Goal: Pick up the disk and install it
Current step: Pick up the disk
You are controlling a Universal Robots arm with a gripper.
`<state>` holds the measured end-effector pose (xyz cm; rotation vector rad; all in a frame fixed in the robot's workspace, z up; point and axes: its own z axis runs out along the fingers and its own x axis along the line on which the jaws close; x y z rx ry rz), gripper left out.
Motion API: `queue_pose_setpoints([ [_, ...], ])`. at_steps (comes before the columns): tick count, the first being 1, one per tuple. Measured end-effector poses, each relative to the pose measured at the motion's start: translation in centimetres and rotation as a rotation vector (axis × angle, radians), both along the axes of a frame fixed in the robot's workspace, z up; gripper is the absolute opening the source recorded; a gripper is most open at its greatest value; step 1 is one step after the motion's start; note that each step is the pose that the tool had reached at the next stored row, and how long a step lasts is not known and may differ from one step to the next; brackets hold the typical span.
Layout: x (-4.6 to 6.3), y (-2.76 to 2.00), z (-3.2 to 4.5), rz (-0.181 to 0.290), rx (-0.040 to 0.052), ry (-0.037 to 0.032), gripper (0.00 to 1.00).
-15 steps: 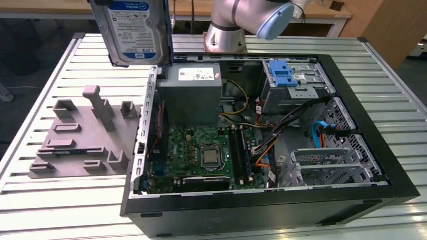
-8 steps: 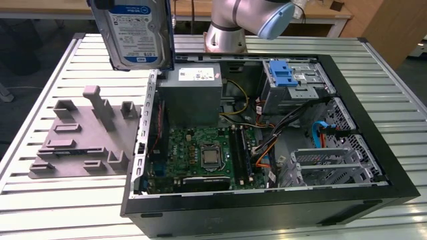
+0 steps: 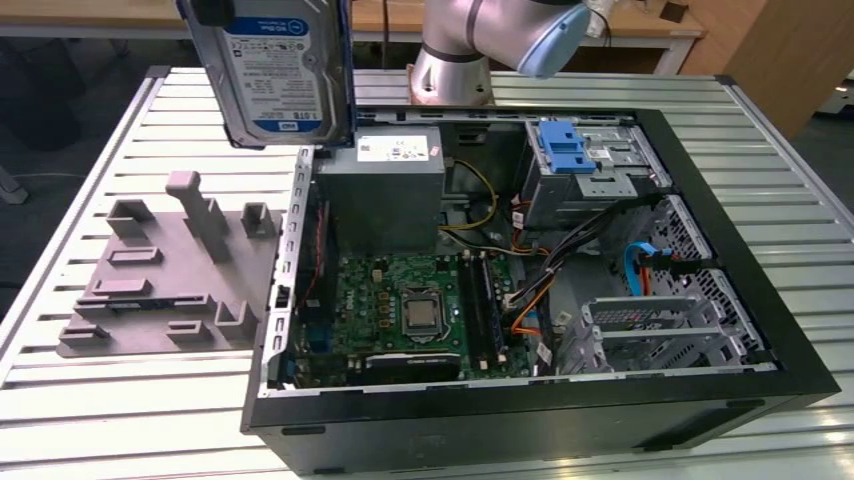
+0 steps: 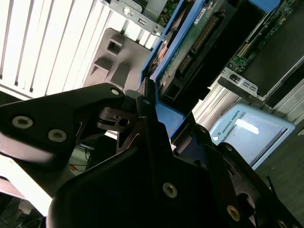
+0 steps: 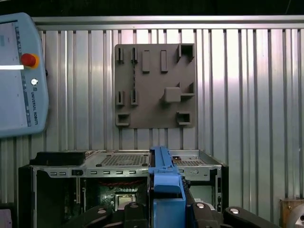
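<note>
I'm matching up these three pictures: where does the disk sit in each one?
Exterior view: the disk hangs upright, label showing, at the exterior view's upper left, above the computer case.
Second wrist view: the disk, circuit board and blue rail showing, sits between the jaws.
First wrist view: the disk, edge-on, before the case.
Shared landmark: the grey fixture plate.

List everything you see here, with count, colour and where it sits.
disk: one, silver with blue rails, held aloft near the case
case: one, black, open, on the table
motherboard: one, green, inside the case
power supply: one, grey, inside the case
latch: one, blue, inside the case
fixture: one, grey, on the table beside the case
pendant: one, pale blue, by the table
table: one, silver slats
arm: one, grey, beyond the case
gripper: one, black, shut on the disk
</note>
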<state>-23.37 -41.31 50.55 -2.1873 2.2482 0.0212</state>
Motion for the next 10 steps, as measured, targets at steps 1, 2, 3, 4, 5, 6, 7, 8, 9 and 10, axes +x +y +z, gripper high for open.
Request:
queue_pose_setpoints([
  [1,0.3,-0.03,-0.01,0.000,0.0000,0.0001,0.36],
  [2,0.6,-0.05,-0.02,0.000,-0.0001,0.0001,0.36],
  [3,1.0,-0.06,-0.04,0.000,-0.0001,0.0001,0.36],
  [4,1.4,-0.07,-0.05,0.000,-0.0001,0.0001,0.36],
  [5,1.8,-0.08,-0.06,0.000,-0.0001,0.0001,0.36],
  [6,2.2,-0.10,-0.07,0.000,-0.0001,0.0001,0.36],
  [7,2.4,-0.11,-0.08,0.000,0.0000,0.0001,0.36],
  [8,2.7,-0.12,-0.09,0.000,0.0000,0.0001,0.36],
  [9,3.0,-0.13,-0.10,0.000,0.0000,0.0000,0.36],
  [10,3.3,-0.15,-0.11,0.000,-0.0001,0.0001,0.36],
])
